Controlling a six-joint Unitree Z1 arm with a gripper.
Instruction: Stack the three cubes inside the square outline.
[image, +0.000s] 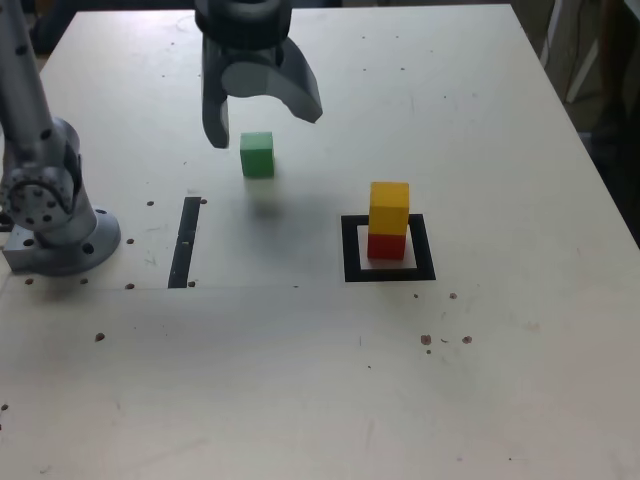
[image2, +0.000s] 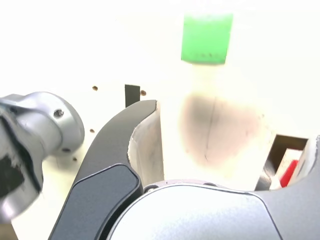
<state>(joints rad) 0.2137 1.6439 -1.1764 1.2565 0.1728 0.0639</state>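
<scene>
**End effector spread wide above the green cube**

The end effector (image: 262, 128) hangs with its jaws wide apart, gripping nothing, over the green cube (image: 257, 155) on the surface (image: 300, 380). The yellow cube (image: 389, 207) sits on the red cube (image: 386, 245) inside the square outline (image: 350, 250).

The green cube (image: 257, 155) is a plain, solid green, the yellow cube (image: 389, 208) a solid yellow and the red cube (image: 386, 245) a solid red. The square outline (image: 350, 250) is thick black tape round a pale centre, and the tape strip (image: 185, 242) is black too. The table (image: 300, 380) is off-white with small dark specks, the tool (image: 262, 110) dark grey, and the arm's base (image: 50, 215) silvery grey.
</scene>
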